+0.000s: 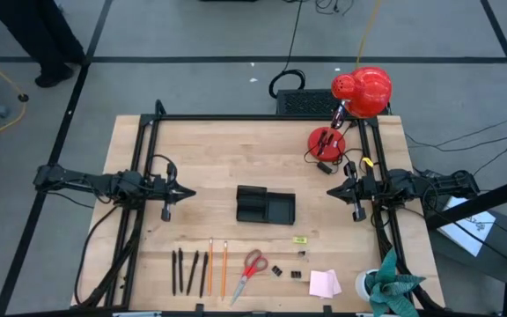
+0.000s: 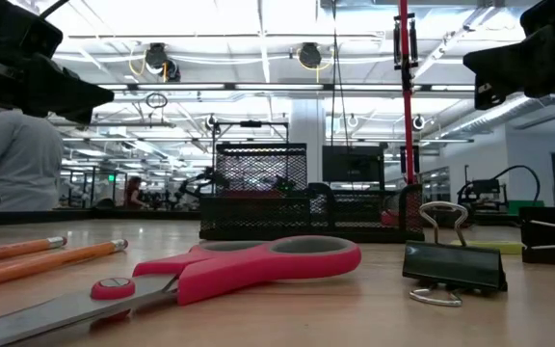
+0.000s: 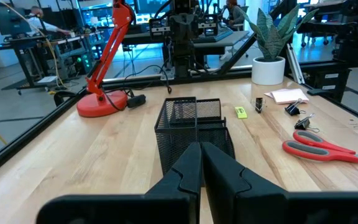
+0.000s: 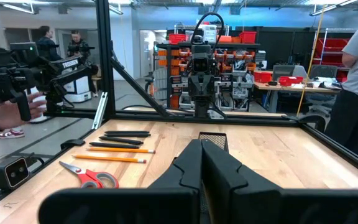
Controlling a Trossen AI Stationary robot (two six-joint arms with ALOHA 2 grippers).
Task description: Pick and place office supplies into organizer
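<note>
The black mesh organizer (image 1: 265, 204) stands on its base at the middle of the wooden table. Along the near edge lie black pens (image 1: 187, 271), two orange pencils (image 1: 216, 269), red-handled scissors (image 1: 251, 269), small black clips (image 1: 286, 272) and a pink sticky-note pad (image 1: 324, 283). A small yellow piece (image 1: 299, 239) lies nearer the organizer. My left gripper (image 1: 190, 193) hovers left of the organizer, shut and holding nothing, its fingers (image 3: 191, 163) pointing level at the organizer. My right gripper (image 1: 331, 190) hovers to the right of the organizer, shut and holding nothing.
A red desk lamp (image 1: 359, 92) with a round base (image 1: 326, 141) stands at the far right corner. A potted plant (image 1: 394, 286) sits at the near right corner. A black frame (image 1: 236, 118) borders the table. People stand in the room beyond.
</note>
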